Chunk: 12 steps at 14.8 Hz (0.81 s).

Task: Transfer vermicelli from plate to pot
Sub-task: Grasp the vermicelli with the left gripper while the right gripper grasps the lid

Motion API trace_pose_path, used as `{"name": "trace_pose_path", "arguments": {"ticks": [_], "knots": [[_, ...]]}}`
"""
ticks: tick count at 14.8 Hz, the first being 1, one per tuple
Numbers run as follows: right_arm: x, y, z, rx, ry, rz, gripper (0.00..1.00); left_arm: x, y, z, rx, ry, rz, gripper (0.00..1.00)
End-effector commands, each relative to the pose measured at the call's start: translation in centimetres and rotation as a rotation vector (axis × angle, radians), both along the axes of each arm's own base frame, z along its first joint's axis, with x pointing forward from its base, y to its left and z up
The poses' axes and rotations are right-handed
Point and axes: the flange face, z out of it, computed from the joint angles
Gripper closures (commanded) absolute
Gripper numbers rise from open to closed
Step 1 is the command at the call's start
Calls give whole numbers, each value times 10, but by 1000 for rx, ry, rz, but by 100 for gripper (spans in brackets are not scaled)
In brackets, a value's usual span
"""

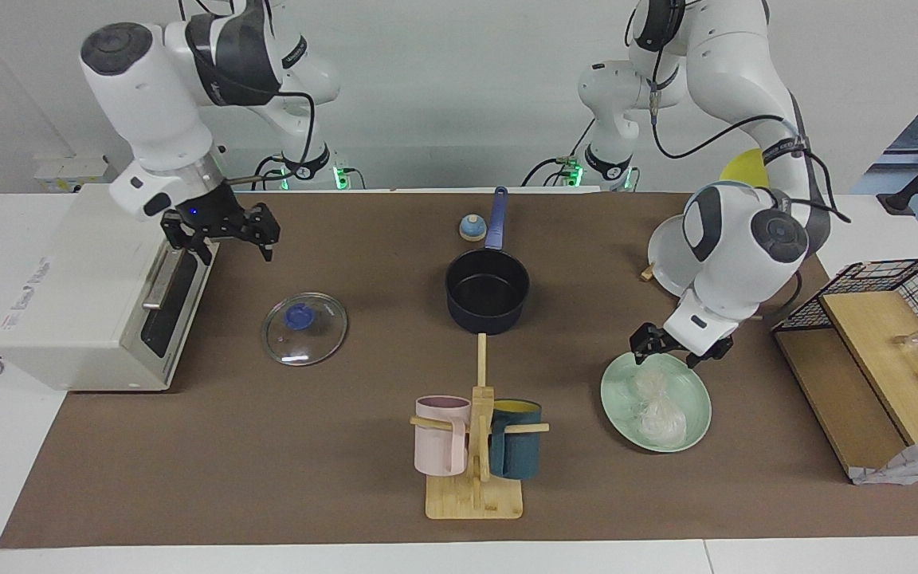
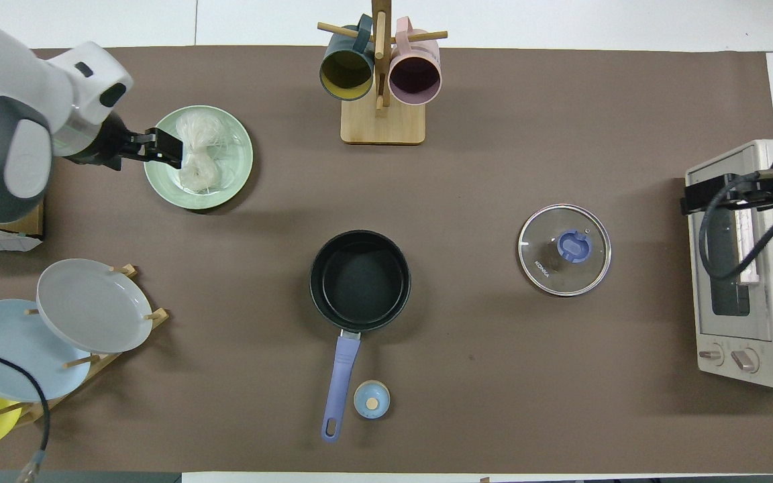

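The vermicelli (image 1: 655,403) is a glossy whitish clump on the mint-green plate (image 1: 613,392), which lies toward the left arm's end of the table. Both show in the overhead view too: the vermicelli (image 2: 198,158) and the plate (image 2: 237,168). My left gripper (image 1: 668,355) is open and hangs low over the plate's rim nearest the robots, just short of the clump; it also shows in the overhead view (image 2: 170,149). The dark pot (image 1: 487,292) with its blue handle (image 2: 341,376) stands empty at mid-table. My right gripper (image 1: 228,237) is open, in the air by the oven's door.
A white toaster oven (image 1: 84,295) stands at the right arm's end, with a glass lid (image 1: 304,328) beside it. A mug rack (image 1: 475,446) stands farther out than the pot. A plate rack (image 2: 58,329), a small blue bell (image 1: 472,229) and a wire basket (image 1: 897,319) are also here.
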Motion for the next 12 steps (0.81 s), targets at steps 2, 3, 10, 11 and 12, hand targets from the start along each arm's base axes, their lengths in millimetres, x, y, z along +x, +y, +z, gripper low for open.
{"name": "trace_pose_path", "arguments": {"ticks": [2,3,10,11,12], "knots": [[-4,-1,-62,15,-17,-13,0,11,-10,-28,42,-38,-71,0],[-7,-2,-75,16,-18,-15,0,12,-11,-34,54,-45,-85,0],[-27,9,-163,15,-48,8,0,5,-11,-56,76,-65,-128,35],[-28,10,-172,13,-32,13,0,5,-10,-56,77,-59,-128,78],[-30,13,-181,12,-28,18,0,6,-5,-54,78,-56,-130,100]]}}
